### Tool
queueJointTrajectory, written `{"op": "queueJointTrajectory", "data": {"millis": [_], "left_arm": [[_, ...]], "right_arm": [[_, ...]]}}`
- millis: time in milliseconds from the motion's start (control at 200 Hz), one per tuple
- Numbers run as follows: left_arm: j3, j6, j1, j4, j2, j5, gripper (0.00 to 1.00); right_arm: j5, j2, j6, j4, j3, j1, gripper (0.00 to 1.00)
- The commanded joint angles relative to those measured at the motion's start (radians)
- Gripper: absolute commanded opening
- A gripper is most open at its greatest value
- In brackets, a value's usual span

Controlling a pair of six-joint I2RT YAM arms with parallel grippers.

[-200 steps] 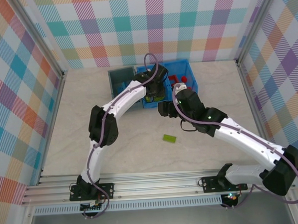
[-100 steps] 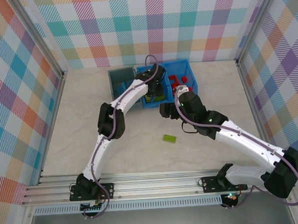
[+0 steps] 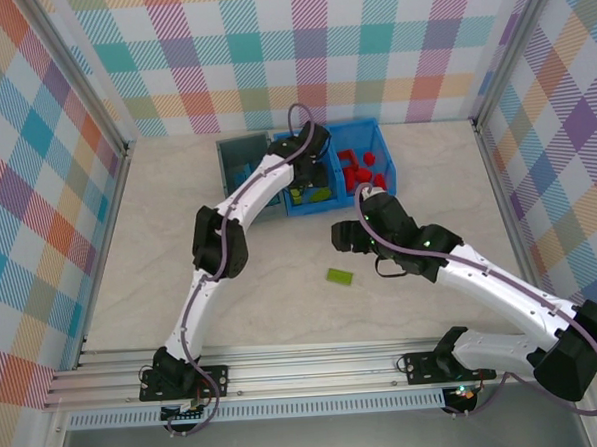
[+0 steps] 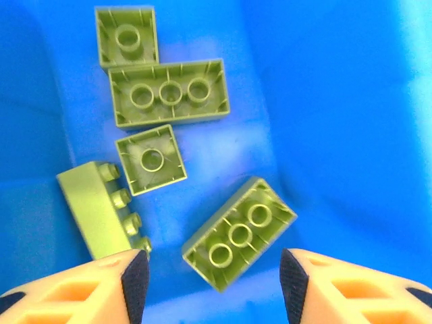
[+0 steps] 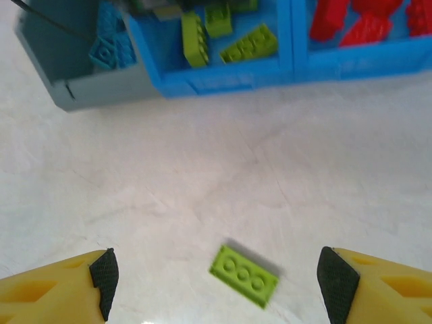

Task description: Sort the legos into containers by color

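Both jaws apart: pinch the green brick (image 5: 244,276) at the blue bin's (image 5: 229,81) 6 o'clock widthwise; it looks light, slick

Blue bin (image 4: 337,101) holds five lime green bricks (image 4: 169,93), four hollow side up. One long brick (image 4: 237,233) lies angled just ahead, between the left fingers (image 4: 135,280); a side-lying brick (image 4: 101,206) is by the left one. Loose lime brick (image 5: 244,275) lies flat on the table (image 5: 202,169) between the right fingers (image 5: 104,273), touching neither. Far ahead: dark grey bin (image 5: 74,91) with light blue bricks (image 5: 108,44), and red bricks (image 5: 351,23) in the blue bin's right compartment.
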Motion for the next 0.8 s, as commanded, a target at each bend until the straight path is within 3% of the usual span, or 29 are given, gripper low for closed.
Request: {"op": "queueJointTrajectory", "data": {"millis": [0,90,260,490,675,795], "left_arm": [[-0.028,-0.028,-0.035,-0.018,-0.222,-0.023,0.56],[-0.173,-0.039,-0.069,0.013,-0.378,-0.046,0.58],[-0.625,-0.087,-0.157,0.131,-0.762,-0.027,0.63],[-1.226,-0.242,-0.316,0.309,-1.255,0.07,0.65],[-1.473,-0.354,-0.501,0.336,-1.482,0.02,0.65],[-1.551,-0.406,-0.556,0.32,-1.549,-0.028,0.65]], "right_arm": [[-0.053,0.053,0.04,-0.131,-0.013,-0.005,0.8],[-0.088,0.138,0.005,-0.192,0.02,-0.004,0.8],[-0.148,0.318,-0.115,-0.27,0.073,0.007,0.82],[-0.15,0.515,-0.217,-0.333,0.141,0.022,0.88],[-0.132,0.599,-0.258,-0.306,0.177,0.033,0.89],[-0.116,0.665,-0.281,-0.304,0.214,0.032,0.88]]}}
